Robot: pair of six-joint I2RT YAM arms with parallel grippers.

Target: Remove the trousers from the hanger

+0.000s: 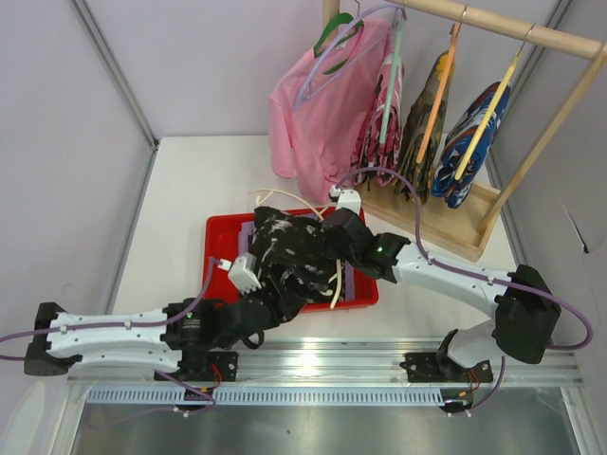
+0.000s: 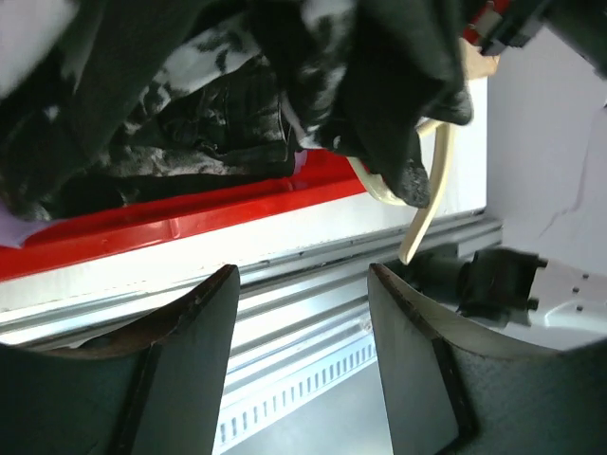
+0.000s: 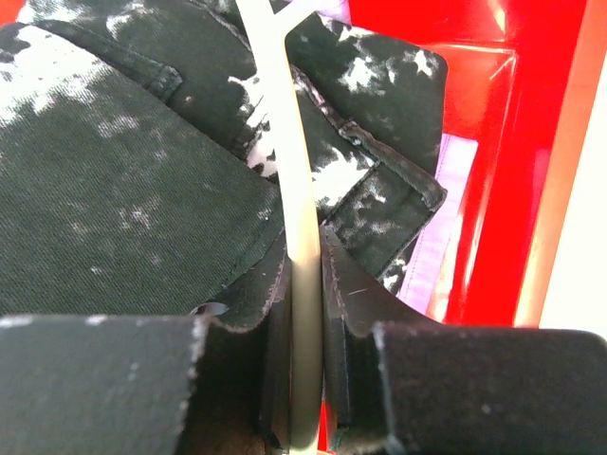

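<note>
One red tray (image 1: 220, 232) is holding the black speckled trousers (image 1: 285, 251); above it my right pincer (image 3: 303, 275) is clamping the cream hanger (image 3: 283, 142), and beside it my left pincer (image 2: 303, 284) is gaping empty.

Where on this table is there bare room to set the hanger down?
Free: the white table between the red tray and the left wall, and the strip behind the tray, left of the pink shirt. Crowded: the tray, heaped with the black speckled trousers and hanger, and the right side, taken by the right arm and wooden rack.
</note>
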